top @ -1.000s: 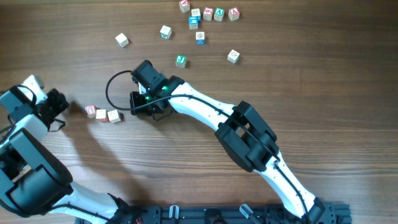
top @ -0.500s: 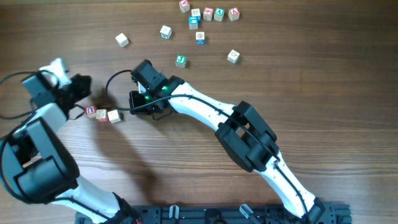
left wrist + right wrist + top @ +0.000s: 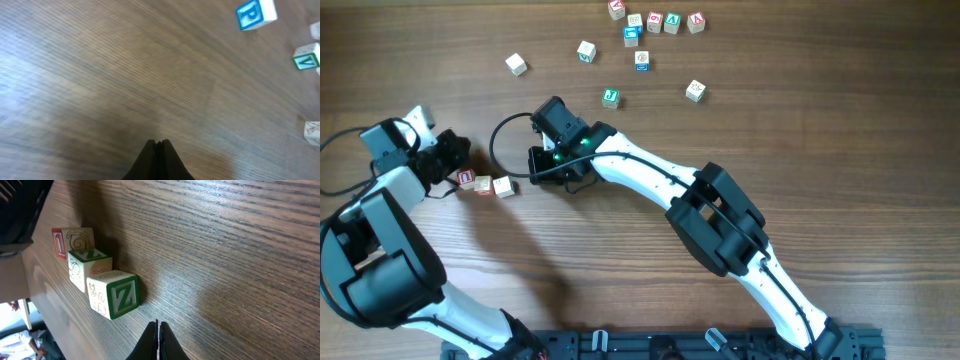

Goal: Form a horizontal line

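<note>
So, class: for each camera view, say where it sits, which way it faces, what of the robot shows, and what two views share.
Overhead: above the table, looking straight down; left arm, right arm, row of three cubes.
Left wrist: facing the tabletop past the shut left gripper; blue P cube top right.
Right wrist: low, looking along the wood past the shut right gripper at the row.
Shared: overhead and right wrist both show the row.

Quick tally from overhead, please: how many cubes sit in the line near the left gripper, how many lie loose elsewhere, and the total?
Cubes in the horizontal line: 3
Loose cubes: 11
Total: 14
</note>
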Controlling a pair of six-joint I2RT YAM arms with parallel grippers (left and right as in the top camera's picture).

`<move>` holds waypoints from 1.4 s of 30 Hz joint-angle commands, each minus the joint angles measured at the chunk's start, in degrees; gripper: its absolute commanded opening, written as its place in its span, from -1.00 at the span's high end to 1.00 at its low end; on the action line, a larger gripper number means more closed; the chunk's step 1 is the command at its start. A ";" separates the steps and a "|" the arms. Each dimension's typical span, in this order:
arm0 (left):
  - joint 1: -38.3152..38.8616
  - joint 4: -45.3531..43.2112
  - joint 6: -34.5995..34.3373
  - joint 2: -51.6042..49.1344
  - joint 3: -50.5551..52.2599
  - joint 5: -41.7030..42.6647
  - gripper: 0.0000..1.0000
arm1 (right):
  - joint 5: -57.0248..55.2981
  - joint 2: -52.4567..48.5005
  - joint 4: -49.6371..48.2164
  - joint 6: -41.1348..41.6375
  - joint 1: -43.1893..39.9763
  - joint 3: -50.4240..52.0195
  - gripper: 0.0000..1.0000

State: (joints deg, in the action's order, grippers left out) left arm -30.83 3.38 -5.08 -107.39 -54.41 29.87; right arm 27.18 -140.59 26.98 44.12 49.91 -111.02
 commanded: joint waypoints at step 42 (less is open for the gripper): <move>-0.79 20.81 5.73 -0.50 -7.96 -4.04 0.92 | -0.22 0.17 0.50 -0.24 0.39 0.26 0.91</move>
State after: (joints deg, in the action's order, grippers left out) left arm -31.53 23.79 0.14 -107.44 -60.71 26.81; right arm 27.18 -140.59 27.29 44.10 49.91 -111.02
